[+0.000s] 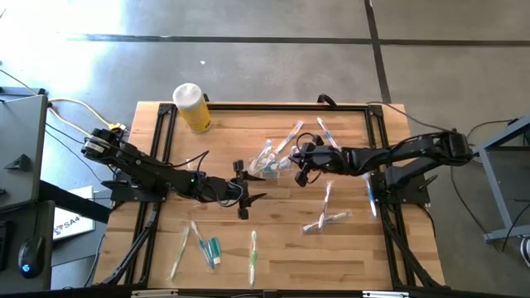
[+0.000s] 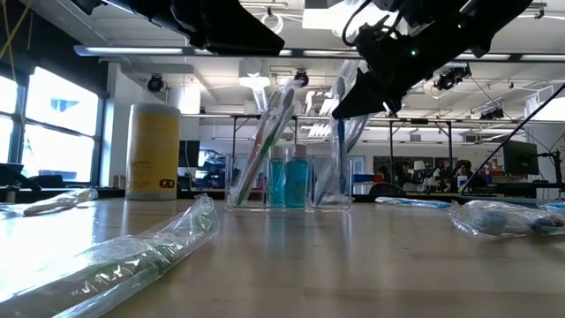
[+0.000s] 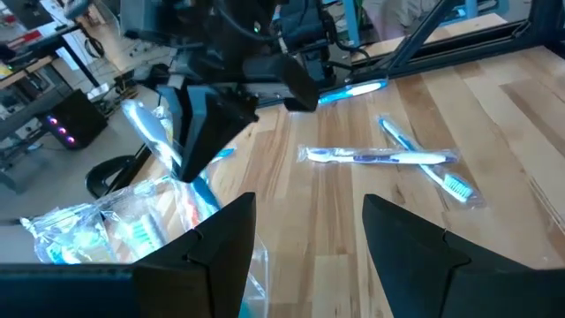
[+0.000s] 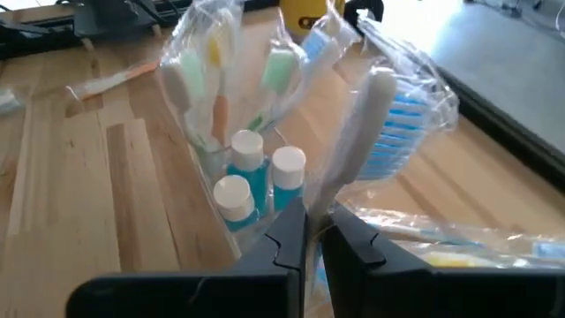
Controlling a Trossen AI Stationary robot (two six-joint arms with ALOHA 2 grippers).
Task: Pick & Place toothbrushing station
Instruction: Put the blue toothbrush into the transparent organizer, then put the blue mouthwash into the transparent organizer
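Note:
The clear container (image 1: 269, 161) stands mid-table, with small white-capped teal bottles and wrapped toothbrushes (image 2: 265, 141) upright in it. My right gripper (image 1: 302, 163) is at its right end, shut on a wrapped toothbrush with blue bristles (image 4: 397, 132). My left gripper (image 1: 246, 184) stands open just left of the container, nothing between its fingers (image 3: 221, 238). More wrapped toothbrushes lie flat on the table: a crossed pair (image 1: 327, 217) on the right, a green one (image 1: 252, 252) near the front. My right gripper pinches the wrapped toothbrush's white handle (image 4: 325, 199) between its two fingers, through the clear wrapper. The fingers slant down from the table's right and lie across the brush. The brush stands nearly upright, head up, and its blue lower part (image 2: 342, 150) reaches down at the container's right end.
A yellow bottle with a white cap (image 1: 192, 106) stands at the far left. Two toothbrushes (image 1: 310, 134) lie behind the container. A toothbrush (image 1: 180, 252) and teal tubes (image 1: 213, 248) lie near the front left. Black frame rails (image 1: 157, 141) run along the table's sides.

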